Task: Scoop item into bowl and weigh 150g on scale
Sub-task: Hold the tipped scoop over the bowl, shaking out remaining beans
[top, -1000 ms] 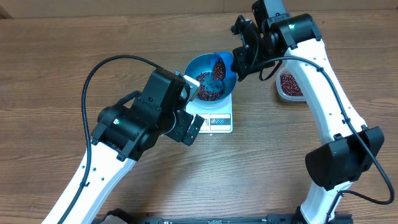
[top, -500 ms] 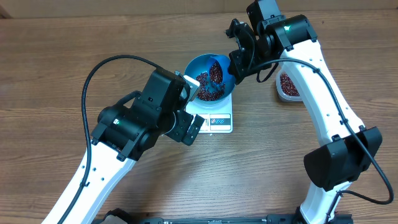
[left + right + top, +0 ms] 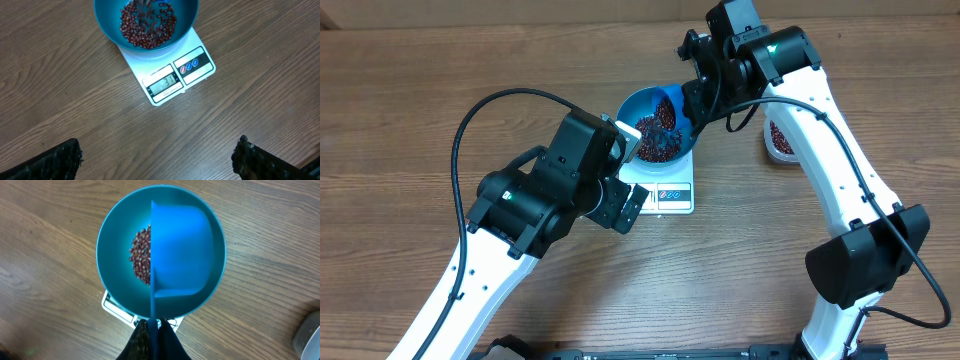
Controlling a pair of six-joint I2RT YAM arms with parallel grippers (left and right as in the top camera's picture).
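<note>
Small, dark red-brown beans (image 3: 147, 25) lie in a loose heap at the bottom of the deep, bright blue bowl (image 3: 632, 103). The bowl sits on the white scale (image 3: 172, 75), whose display is at 6 o'clock seen from overhead. The right tool (image 3: 154, 327) is clamped on the handle of a blue scoop (image 3: 182, 255) tipped over the bowl's 3 o'clock half. The left tool (image 3: 157, 145) gapes wide, empty.

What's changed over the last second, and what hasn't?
The right claw, shut on the scoop, has rolled it further over the bowl while shifting slightly away from its base; beans are spilling in. Nothing was taken or released. The left claw, open, the scale and the tub stayed put.
</note>
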